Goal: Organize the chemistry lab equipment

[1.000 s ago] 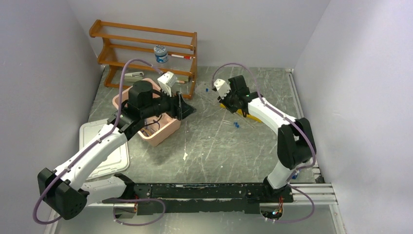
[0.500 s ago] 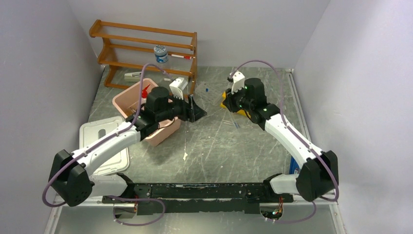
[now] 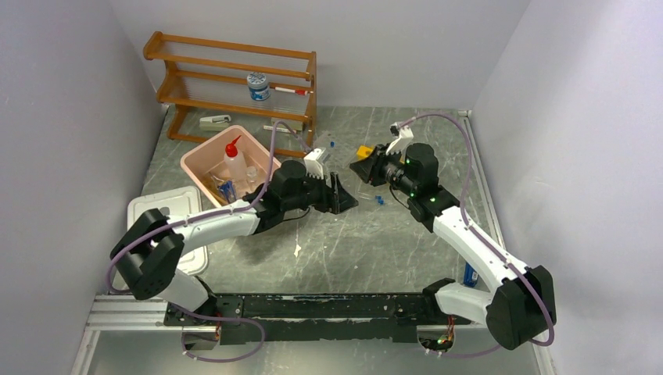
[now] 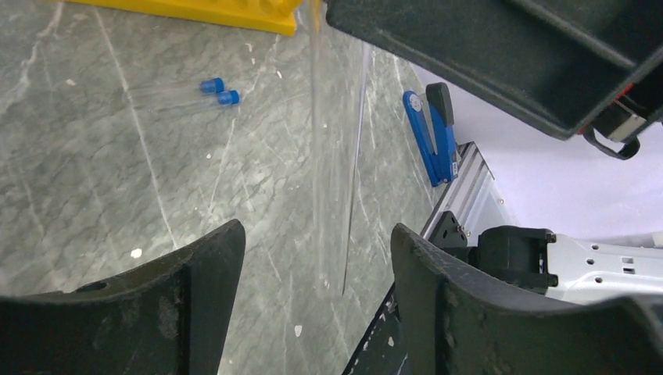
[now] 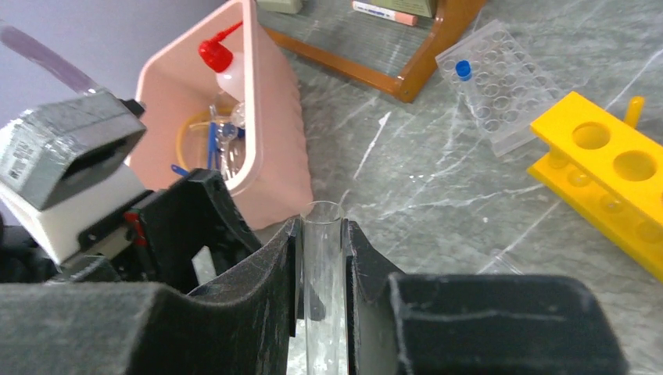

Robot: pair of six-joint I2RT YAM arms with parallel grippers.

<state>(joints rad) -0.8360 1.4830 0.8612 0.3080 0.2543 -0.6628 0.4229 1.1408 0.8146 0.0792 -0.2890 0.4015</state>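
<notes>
Above the middle of the counter (image 3: 352, 234), the right claw (image 5: 322, 234) is clamped on a clear glass tube (image 5: 323, 312), offering it, seemingly for handover, between the parted jaws of the left claw (image 4: 317, 234), which does not yet grip it.

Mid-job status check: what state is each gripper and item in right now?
Right gripper: shut on the clear test tube.
Left gripper: open, holding nothing.
Clear test tube: uncapped, open mouth upward.
Blue-capped tubes: capped, lying loose on the table.
Yellow rack: holes in view empty.
Squeeze bottle: red nozzle on, inside the pink bin.
</notes>
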